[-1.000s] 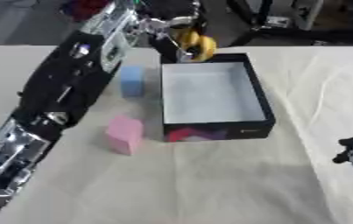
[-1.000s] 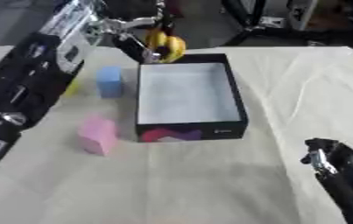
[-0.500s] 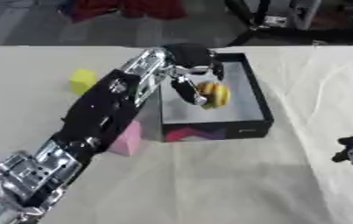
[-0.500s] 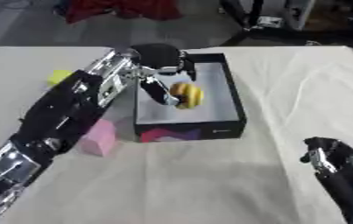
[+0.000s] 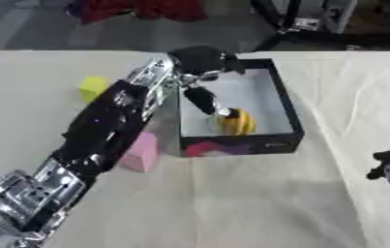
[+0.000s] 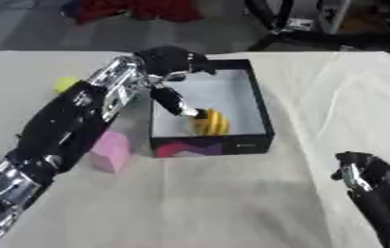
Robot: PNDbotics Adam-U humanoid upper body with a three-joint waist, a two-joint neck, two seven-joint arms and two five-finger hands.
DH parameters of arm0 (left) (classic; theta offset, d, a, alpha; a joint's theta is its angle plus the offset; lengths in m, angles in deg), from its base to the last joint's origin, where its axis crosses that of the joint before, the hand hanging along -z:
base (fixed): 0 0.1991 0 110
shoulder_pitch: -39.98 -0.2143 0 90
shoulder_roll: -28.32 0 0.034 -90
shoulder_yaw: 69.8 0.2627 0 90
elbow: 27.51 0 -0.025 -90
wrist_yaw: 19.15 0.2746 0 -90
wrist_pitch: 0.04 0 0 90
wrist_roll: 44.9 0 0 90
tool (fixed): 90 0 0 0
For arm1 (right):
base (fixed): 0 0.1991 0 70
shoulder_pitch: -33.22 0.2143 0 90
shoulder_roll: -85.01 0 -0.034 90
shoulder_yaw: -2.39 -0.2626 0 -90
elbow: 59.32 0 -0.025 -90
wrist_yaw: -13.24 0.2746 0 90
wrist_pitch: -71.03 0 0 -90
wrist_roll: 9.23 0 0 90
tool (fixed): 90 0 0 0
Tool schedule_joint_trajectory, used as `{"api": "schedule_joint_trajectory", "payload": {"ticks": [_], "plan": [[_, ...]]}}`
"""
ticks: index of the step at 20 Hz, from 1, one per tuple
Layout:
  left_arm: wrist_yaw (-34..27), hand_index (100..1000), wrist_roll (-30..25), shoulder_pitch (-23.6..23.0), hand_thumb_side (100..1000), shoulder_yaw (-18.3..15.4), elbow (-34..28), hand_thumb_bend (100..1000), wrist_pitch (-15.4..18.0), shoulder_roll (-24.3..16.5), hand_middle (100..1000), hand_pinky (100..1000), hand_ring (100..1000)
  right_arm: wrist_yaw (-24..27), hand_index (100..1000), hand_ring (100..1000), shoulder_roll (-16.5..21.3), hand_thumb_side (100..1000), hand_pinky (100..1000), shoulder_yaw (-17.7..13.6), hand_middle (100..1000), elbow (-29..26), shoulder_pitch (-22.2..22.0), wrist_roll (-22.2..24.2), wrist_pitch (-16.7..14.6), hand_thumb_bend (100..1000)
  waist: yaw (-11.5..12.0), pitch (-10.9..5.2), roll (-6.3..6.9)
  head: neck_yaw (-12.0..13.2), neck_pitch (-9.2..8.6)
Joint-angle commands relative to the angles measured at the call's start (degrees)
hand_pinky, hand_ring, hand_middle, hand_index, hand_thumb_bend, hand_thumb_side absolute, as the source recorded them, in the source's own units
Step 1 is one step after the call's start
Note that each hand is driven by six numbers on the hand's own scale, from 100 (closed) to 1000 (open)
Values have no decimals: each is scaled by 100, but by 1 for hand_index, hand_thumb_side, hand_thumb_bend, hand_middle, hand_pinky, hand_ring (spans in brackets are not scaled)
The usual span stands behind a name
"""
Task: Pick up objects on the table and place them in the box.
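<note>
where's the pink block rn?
The pink block sits on the table left of the box, near its front-left corner, partly behind the left arm.

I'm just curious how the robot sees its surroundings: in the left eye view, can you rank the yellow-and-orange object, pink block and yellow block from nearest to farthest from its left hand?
1. Yellow-and-orange object, in the box, at the left hand's fingertips.
2. Pink block, beside the box's front corner.
3. Yellow block, to the left.

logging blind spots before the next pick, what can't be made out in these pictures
- Blue block: in neither view now; the left arm may cover it, cannot tell.
- Left hand: whether its fingers grip or only touch the yellow object in the box is blurred.
- Pink block: partly behind the arm.
- Right hand: cut by the lower right edge; finger pose unclear.
</note>
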Motion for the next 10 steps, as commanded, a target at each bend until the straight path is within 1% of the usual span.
{"api": "schedule_joint_trajectory", "payload": {"ticks": [1,2,3,5,6,8,10], "plan": [[-821,924,-234,160,811,-103,-880,510,-77,-889,834,812,769,-8,634,514,79,596,713,-45,428,-35,1,-25,-1,100,28,-170,-17,-31,-11],[-1141,923,-379,124,810,-132,-1168,507,-126,-1163,832,811,767,-11,634,514,84,597,713,-51,428,-33,-4,-33,0,100,38,-173,-9,-31,-11],[-1485,917,-552,60,772,-180,-1462,468,-190,-1469,826,809,762,-17,634,514,89,602,713,-58,428,-30,-13,-41,3,100,56,-177,3,-38,-11],[-2113,909,-926,-119,724,-285,-1960,428,-322,-1999,814,804,750,-28,634,514,100,603,713,-64,428,-25,-25,-49,5,100,80,-185,26,-28,-11],[-2387,904,-1123,-220,703,-339,-2176,414,-388,-2220,808,801,744,-33,634,514,105,601,713,-64,428,-24,-28,-50,5,100,85,-187,34,-13,-11],[-2832,894,-1546,-485,696,-409,-2518,400,-497,-2629,793,792,728,-41,633,514,116,598,713,-66,428,-23,-29,-51,3,100,91,-192,47,33,-11],[-3148,875,-1986,-747,664,-418,-2723,378,-572,-2923,779,785,713,-45,634,514,126,598,713,-70,428,-23,-34,-55,3,100,93,-196,51,70,-11]]}}
